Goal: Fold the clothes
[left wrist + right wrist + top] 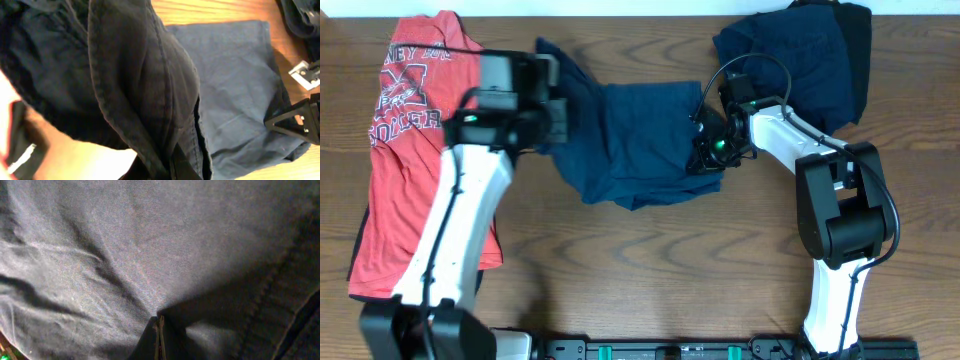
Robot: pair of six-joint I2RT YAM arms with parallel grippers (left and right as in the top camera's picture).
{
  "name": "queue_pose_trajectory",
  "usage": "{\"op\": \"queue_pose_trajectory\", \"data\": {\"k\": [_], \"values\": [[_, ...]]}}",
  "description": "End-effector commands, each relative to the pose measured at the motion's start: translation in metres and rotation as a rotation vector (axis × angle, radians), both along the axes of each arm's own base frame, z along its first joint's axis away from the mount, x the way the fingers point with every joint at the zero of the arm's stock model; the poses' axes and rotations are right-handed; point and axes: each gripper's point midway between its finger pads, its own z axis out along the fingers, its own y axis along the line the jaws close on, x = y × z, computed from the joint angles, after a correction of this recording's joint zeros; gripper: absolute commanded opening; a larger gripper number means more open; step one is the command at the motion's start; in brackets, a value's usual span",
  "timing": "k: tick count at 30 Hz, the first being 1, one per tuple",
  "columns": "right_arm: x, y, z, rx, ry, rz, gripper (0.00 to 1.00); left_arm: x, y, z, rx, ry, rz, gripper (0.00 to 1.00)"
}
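Dark navy shorts point(640, 150) lie crumpled on the wooden table's middle. My left gripper point(560, 120) is shut on their left edge and holds it lifted; in the left wrist view the dark fabric point(140, 85) drapes over the fingers point(175, 165), with the flat part of the shorts point(235, 85) beyond. My right gripper point(708, 150) is at the shorts' right edge, its fingers point(159, 335) closed together on the navy cloth point(150, 245). It also shows in the left wrist view point(300, 120).
A pile of similar dark navy clothes point(810, 50) lies at the back right. A red printed T-shirt point(410, 130) lies along the left side, with a dark piece point(360, 230) showing under it. Bare wood point(650, 270) lies in front.
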Motion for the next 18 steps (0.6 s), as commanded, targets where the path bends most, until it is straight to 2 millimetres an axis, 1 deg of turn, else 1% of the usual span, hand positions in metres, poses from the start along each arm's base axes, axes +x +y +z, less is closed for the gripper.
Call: {"op": "queue_pose_trajectory", "data": {"k": [1, 3, 4, 6, 9, 10, 11, 12, 14, 16, 18], "values": [[-0.006, -0.001, -0.021, -0.033, 0.015, 0.016, 0.01, 0.012, -0.024, 0.002, 0.01, -0.029, -0.024, 0.06], [0.004, 0.008, -0.005, 0.02, -0.033, 0.008, 0.01, 0.012, -0.041, -0.004, 0.009, -0.028, -0.062, 0.06], [0.011, 0.009, 0.006, 0.034, -0.066, 0.002, 0.01, 0.012, -0.049, -0.007, 0.009, -0.025, -0.079, 0.06], [0.025, 0.012, 0.04, 0.06, -0.156, -0.003, 0.01, 0.01, -0.065, -0.014, 0.011, -0.017, -0.116, 0.06], [0.046, 0.01, 0.114, 0.102, -0.333, -0.023, 0.02, 0.007, -0.085, -0.023, 0.013, -0.006, -0.16, 0.06], [0.052, 0.006, 0.138, 0.106, -0.387, -0.045, 0.03, 0.007, -0.091, -0.027, 0.014, -0.002, -0.173, 0.06], [0.057, -0.001, 0.167, 0.109, -0.45, -0.075, 0.04, 0.007, -0.095, -0.029, 0.015, 0.0, -0.182, 0.06], [0.061, -0.01, 0.195, 0.1, -0.519, -0.113, 0.06, 0.007, -0.099, -0.032, 0.016, 0.004, -0.19, 0.06], [0.065, -0.03, 0.241, 0.078, -0.633, -0.19, 0.11, 0.006, -0.105, -0.039, 0.018, 0.015, -0.203, 0.06], [0.065, -0.051, 0.279, 0.059, -0.737, -0.258, 0.15, 0.005, -0.108, -0.044, 0.018, 0.028, -0.206, 0.06], [0.062, -0.069, 0.306, 0.036, -0.812, -0.311, 0.18, 0.005, -0.112, -0.047, 0.02, 0.033, -0.213, 0.06]]}}
